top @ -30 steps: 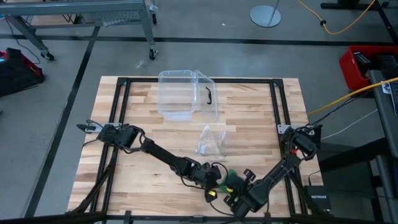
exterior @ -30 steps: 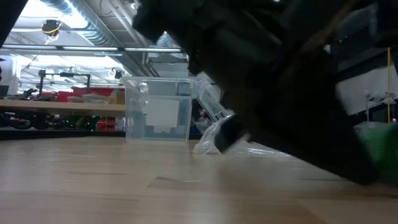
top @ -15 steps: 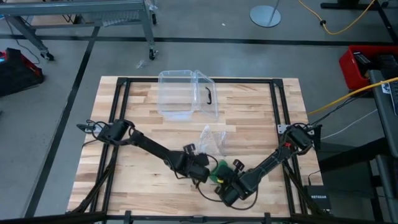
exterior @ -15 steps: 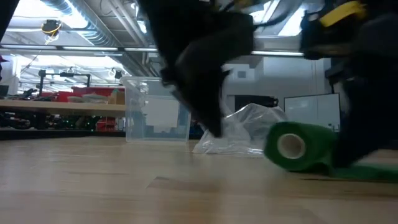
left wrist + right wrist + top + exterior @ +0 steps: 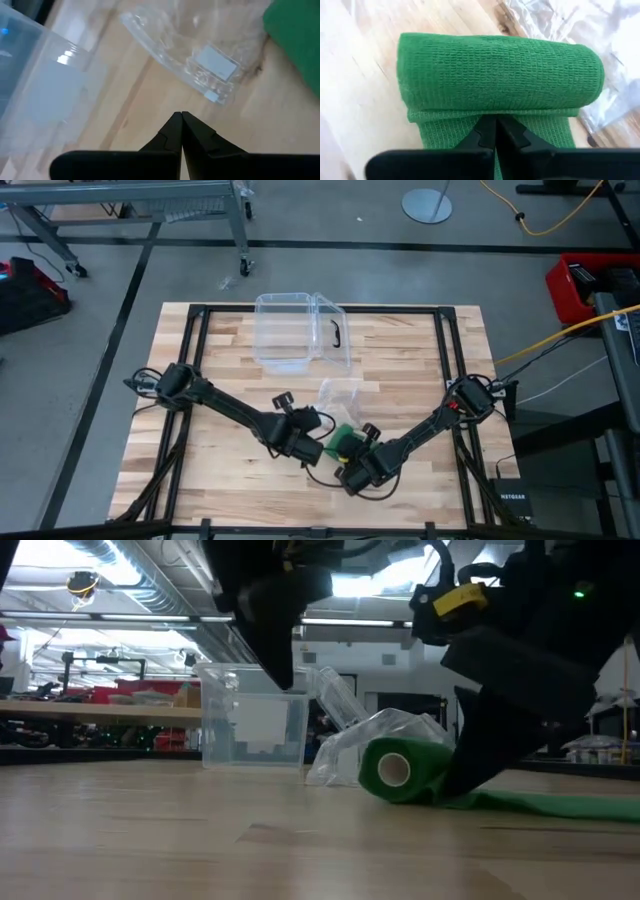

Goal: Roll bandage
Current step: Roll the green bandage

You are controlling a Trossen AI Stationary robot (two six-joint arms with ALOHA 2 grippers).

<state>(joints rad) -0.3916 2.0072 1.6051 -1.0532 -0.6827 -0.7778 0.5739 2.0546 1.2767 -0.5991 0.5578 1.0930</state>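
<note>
Both arms stretch low across the table and meet near its front middle. The left gripper (image 5: 318, 446) hangs above the surface, fingers pressed together. The right gripper (image 5: 352, 467) sits lower, almost at the wood, fingers likewise closed.

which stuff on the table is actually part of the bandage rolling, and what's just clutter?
Part of the job:
- bandage, partly rolled, loose tail flat on the table
- right gripper, shut, against the roll
- left gripper, shut, beside the roll

Just lying about:
- clear plastic box
- plastic wrapper
</note>
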